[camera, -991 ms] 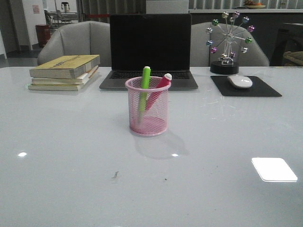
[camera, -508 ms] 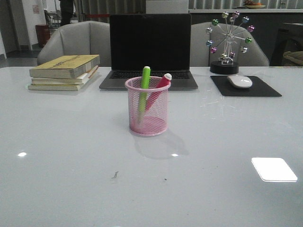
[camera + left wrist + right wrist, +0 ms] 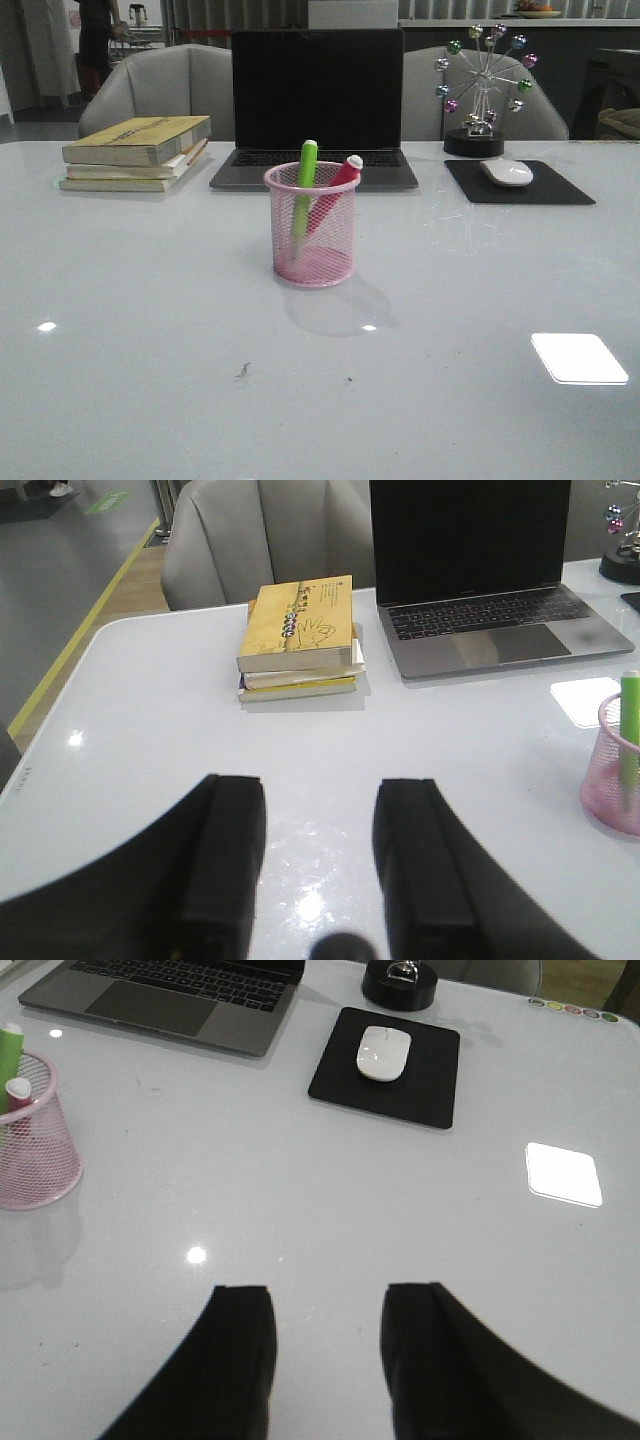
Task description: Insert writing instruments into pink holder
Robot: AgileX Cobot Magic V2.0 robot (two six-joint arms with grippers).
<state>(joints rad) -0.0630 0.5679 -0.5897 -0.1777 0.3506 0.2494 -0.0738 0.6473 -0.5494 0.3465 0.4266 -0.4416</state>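
Note:
The pink wire-mesh holder (image 3: 311,226) stands upright in the middle of the white table. Inside it stand the green marker (image 3: 304,190) and the pink-magenta marker (image 3: 335,190), both leaning with clear caps above the rim. The left wrist view catches the holder (image 3: 612,776) and green marker (image 3: 629,730) at its edge. The right wrist view shows the holder (image 3: 34,1146) with both markers' tops. My left gripper (image 3: 320,785) is open over bare table, far from the holder. My right gripper (image 3: 328,1292) is open too, holding nothing. Neither gripper appears in the front view.
A stack of books (image 3: 137,152) lies at the back left, an open laptop (image 3: 316,105) behind the holder. A white mouse (image 3: 507,172) rests on a black pad (image 3: 519,183) at the back right, next to a Ferris-wheel ornament (image 3: 478,90). Chairs stand beyond the table.
Nothing on the table has moved. A person in the far background has shifted.

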